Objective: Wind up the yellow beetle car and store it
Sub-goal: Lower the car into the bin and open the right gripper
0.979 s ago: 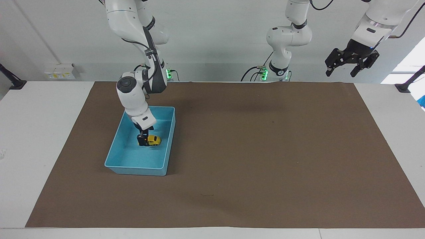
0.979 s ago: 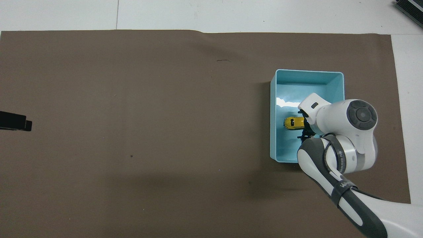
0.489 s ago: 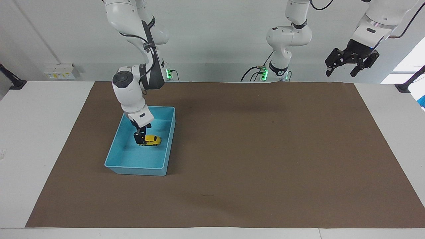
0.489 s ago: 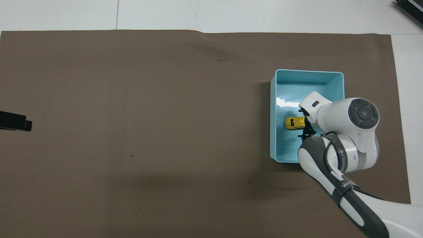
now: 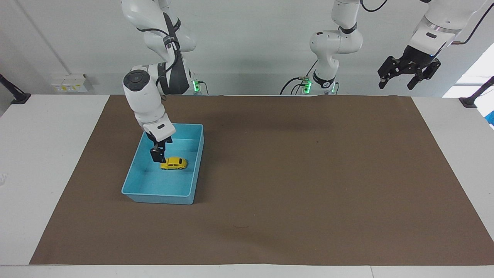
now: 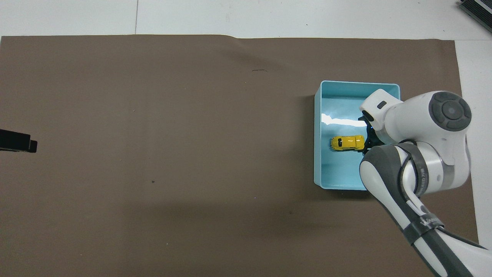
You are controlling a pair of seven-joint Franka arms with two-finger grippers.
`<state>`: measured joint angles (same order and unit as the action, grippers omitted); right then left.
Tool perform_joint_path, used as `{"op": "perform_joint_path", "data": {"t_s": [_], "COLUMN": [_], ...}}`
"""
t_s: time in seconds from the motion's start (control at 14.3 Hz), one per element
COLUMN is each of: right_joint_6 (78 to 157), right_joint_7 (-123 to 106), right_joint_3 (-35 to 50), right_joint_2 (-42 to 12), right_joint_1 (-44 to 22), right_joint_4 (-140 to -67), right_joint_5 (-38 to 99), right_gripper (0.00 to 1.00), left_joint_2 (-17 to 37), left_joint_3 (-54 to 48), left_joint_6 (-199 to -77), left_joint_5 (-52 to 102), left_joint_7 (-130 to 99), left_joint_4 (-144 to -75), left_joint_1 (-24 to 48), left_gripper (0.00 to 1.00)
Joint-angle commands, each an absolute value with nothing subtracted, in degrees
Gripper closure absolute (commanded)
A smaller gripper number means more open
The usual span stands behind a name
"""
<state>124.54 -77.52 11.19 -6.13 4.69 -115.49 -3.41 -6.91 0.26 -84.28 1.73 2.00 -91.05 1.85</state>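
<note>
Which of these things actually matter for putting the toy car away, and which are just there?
Part of the job:
- yellow car, lying in the tray
- blue tray
- right gripper, open over the tray

Just there:
- brown mat
- left gripper, waiting, open

You have two arms with glossy white rounded shells, dark grey bands at the joints and a round dark grey cap on the wrist housing. Black cables run along the links. Each base carries a green light. You will find the left gripper (image 5: pixel 408 74) and right gripper (image 5: pixel 156 154) black and angular. One grey forearm sleeve bears pale lettering.
</note>
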Motion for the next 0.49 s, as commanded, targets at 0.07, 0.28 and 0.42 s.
{"op": "perform_joint_path", "data": {"t_s": [0.07,0.28,0.42], "right_joint_6": [120.2,116.6,115.1], "right_joint_7": [-76.8,-76.8,-76.8], "right_joint_3": [11.7,11.8,11.8], "right_joint_2": [-6.2,-6.0,-5.3], "right_joint_1": [4.9,4.9,4.9], "right_joint_4": [-111.8,-108.9,-107.8], "right_joint_5": [-2.9,-1.3,-1.1], "right_gripper": [0.00,0.00,0.00], "left_joint_2": [-7.5,-7.5,-7.5], "left_joint_3": [0.1,0.1,0.1], "left_joint_6": [-83.1,-83.1,-83.1], "left_joint_5": [2.2,2.2,2.2], "left_joint_7": [2.7,2.7,2.7], "left_joint_4": [-90.8,-90.8,-90.8], "left_joint_1": [1.2,1.2,1.2], "left_gripper": [0.00,0.00,0.00]}}
